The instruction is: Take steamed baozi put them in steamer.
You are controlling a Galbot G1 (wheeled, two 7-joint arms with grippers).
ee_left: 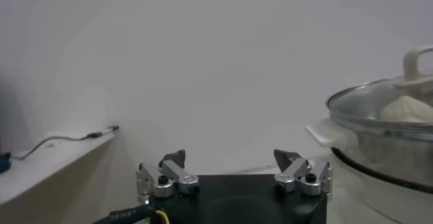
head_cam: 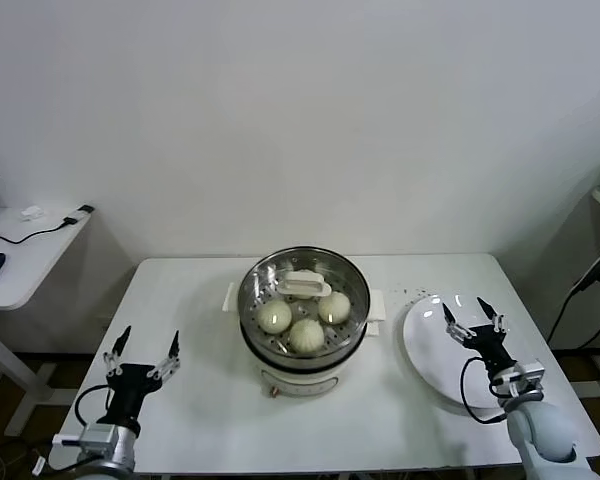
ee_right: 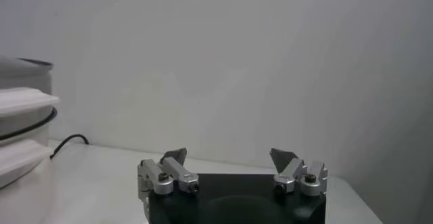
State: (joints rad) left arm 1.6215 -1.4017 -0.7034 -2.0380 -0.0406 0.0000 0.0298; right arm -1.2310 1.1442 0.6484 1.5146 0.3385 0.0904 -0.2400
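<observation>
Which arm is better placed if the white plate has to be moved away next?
Right. Its open claw hangs over the plate, while the left claw sits on the other side of the steamer.

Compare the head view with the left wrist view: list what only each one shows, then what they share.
Only the head view: the empty white plate, the right gripper over it, open, all four baozi in the steamer, and the whole white table.
Only the left wrist view: the steamer's side profile, with its domed glass lid.
Both: the left gripper, open and empty, the steamer, the lid's white handle, and the side desk with a cable.
</observation>
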